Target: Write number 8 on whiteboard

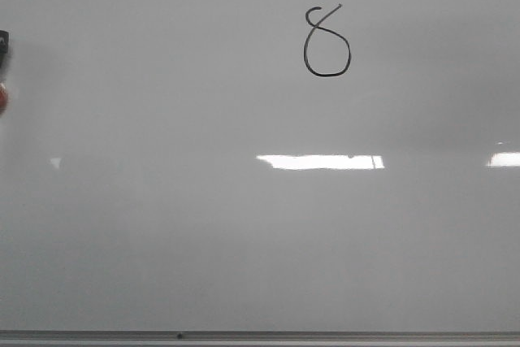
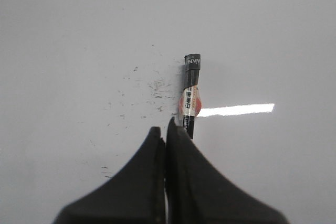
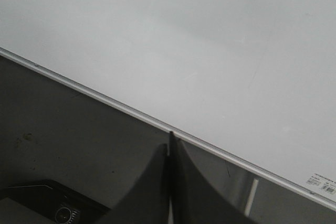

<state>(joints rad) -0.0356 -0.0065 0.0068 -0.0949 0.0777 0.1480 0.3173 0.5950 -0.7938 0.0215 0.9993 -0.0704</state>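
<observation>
The number 8 (image 1: 327,42) is drawn in thin black line on the upper middle of the whiteboard (image 1: 162,225). Neither gripper shows in the front view. In the left wrist view my left gripper (image 2: 165,128) is shut, its jaws pressed together over the whiteboard (image 2: 79,35). A black marker with a red and white label (image 2: 191,95) sticks out from behind the right finger, beside the jaw gap and not in it. The marker also peeks in at the front view's left edge (image 1: 2,50). My right gripper (image 3: 169,140) is shut and empty, over a dark surface beside the whiteboard's edge (image 3: 105,100).
The board's grey metal bottom edge (image 1: 260,336) runs along the bottom of the front view. Small black ink specks (image 2: 152,90) dot the board near the marker. A dark device with a round dial (image 3: 58,208) lies beside the right gripper. A small printed label (image 3: 323,184) sits in the board's corner.
</observation>
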